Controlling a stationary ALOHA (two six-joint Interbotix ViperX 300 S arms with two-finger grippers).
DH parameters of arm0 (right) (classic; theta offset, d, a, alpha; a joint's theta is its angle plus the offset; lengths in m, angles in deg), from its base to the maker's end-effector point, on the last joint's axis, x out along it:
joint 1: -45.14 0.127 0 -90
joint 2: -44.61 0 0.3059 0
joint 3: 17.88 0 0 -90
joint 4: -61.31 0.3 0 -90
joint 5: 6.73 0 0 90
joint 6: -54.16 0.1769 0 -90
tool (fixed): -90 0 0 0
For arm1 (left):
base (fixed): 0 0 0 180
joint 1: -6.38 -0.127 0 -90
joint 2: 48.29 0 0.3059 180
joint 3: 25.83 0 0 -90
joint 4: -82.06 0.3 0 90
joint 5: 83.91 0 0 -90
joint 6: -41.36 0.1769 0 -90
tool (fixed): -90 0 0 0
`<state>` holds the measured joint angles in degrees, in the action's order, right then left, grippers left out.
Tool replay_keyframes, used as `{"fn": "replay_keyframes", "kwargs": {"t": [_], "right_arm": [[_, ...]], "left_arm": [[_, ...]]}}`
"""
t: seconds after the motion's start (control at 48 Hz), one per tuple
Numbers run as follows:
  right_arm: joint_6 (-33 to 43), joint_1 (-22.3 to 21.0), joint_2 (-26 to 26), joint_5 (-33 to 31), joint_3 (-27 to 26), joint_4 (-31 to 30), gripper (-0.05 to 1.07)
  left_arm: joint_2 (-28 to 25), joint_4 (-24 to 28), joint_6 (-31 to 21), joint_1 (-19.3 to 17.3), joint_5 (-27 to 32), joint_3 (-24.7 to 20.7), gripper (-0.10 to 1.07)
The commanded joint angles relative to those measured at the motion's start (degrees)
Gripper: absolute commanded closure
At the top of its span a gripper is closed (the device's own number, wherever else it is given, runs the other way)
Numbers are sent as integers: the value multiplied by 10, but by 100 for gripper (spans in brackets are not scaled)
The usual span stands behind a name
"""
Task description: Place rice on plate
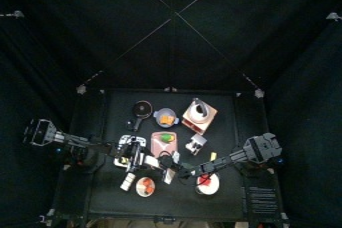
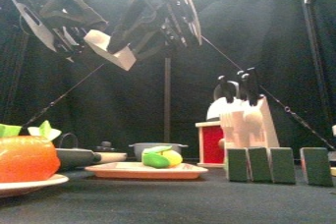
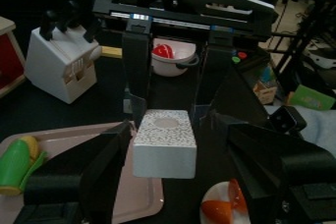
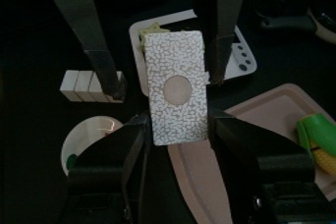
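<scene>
I see the rice box (image 3: 165,143) pinched in the right hand, left hand (image 3: 168,169) open around it, up off the tabletop (image 2: 197,203). Long axis runs hand to hand. Pink plate (image 2: 144,171) at 6 o'clock below holds corn (image 2: 163,158).

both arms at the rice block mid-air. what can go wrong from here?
1. The rice block is held in the air by the right gripper, with the left gripper open around it; if the right releases early, it may twist or drop.
2. The plate already holds corn, so the block could land on it or hang over the rim.
3. The arms crowd closely, so retreating could bump them together.
</scene>
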<state>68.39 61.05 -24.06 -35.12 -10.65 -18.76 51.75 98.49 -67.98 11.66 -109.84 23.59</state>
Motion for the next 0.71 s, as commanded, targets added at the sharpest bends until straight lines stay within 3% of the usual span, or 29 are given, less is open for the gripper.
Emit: {"fn": "replay_keyframes", "kwargs": {"t": [0.0,0.333,0.562,0.688], "right_arm": [[1,0,-13,-1,-11,25,55],[7,2,-17,-25,-3,156,54],[9,1,-10,-163,-16,279,54],[9,3,5,-247,-42,316,54]], "left_arm": [[6,-5,1,-2,-5,-8,0],[47,-26,1,-30,-5,33,0],[87,-48,3,-44,-5,62,0],[98,-54,3,-46,-5,68,0]]}}
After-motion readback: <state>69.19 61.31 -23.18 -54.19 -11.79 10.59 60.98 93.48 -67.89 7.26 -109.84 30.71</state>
